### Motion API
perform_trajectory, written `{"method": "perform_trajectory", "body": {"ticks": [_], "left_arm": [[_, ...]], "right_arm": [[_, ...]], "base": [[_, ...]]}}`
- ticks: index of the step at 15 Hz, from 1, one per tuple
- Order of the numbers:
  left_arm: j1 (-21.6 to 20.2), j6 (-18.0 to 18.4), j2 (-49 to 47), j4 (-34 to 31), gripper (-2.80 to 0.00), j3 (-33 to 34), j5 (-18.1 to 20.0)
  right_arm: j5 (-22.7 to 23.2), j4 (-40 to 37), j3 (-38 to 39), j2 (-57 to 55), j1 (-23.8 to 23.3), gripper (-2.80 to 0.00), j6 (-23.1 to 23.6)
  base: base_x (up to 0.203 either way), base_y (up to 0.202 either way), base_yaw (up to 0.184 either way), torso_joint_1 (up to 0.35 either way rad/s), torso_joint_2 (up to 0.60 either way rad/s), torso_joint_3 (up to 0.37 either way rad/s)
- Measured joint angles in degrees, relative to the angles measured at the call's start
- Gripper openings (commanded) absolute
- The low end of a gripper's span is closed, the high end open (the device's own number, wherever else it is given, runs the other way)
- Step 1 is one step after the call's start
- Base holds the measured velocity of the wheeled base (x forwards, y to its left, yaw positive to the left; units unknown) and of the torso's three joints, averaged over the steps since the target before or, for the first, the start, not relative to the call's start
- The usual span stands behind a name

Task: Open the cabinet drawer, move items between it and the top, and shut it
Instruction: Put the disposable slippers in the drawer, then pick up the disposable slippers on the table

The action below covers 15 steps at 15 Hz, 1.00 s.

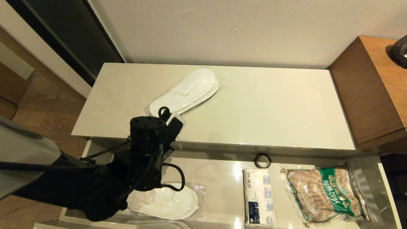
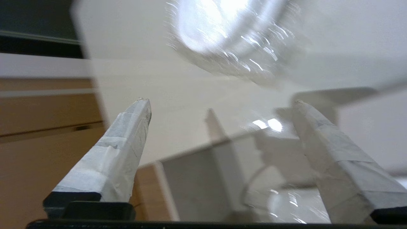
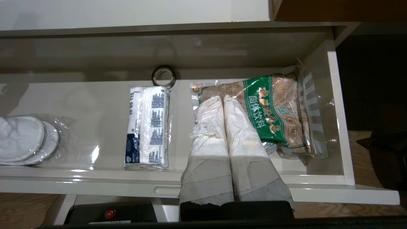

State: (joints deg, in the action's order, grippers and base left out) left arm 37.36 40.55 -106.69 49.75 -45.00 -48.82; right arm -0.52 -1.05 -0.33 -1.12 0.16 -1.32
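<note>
Cabinet drawer (image 1: 222,187) pulled out, holding one wrapped slipper pair (image 1: 165,202) at its left end, tissue pack (image 1: 259,197) mid, snack bag (image 1: 324,194) right, black ring (image 1: 262,160) at the back. Second slipper pair (image 1: 187,92) lies on the top (image 1: 270,108). Left gripper (image 2: 222,108) spread wide, empty, above the top's front edge. Right gripper (image 3: 223,99) pressed together short of the snack bag.

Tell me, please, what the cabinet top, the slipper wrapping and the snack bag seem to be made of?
The top looks like lacquered or laminated board: smooth, cream, with glossy reflections. The slipper pair on the top sits in thin clear plastic film, seen at its crinkled, shiny edges; the slippers look like soft white fabric. The snack bag seems printed plastic film, clear in parts, with glare and creases.
</note>
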Motion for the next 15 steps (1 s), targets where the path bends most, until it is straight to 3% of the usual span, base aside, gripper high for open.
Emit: {"method": "perform_trajectory", "body": {"ticks": [4, 8, 15], "left_arm": [[0.65, 8.51, -1.86, 0.35, 0.00, -7.23, -2.98], [1.92, 12.86, -4.39, 0.39, 0.00, -10.77, -3.90], [2.66, 14.21, -11.21, 2.42, 0.00, -16.88, -4.77]], "right_arm": [[0.00, 0.00, 0.00, -0.02, 0.00, -2.80, 0.03], [0.01, 0.00, 0.00, -0.02, 0.00, -2.80, 0.11], [0.02, 0.01, 0.00, -0.02, 0.00, -2.80, 0.20]], "base": [[0.000, 0.000, 0.000, 0.000, 0.00, 0.000], [0.000, 0.000, 0.000, 0.000, 0.00, 0.000], [0.000, 0.000, 0.000, 0.000, 0.00, 0.000]]}}
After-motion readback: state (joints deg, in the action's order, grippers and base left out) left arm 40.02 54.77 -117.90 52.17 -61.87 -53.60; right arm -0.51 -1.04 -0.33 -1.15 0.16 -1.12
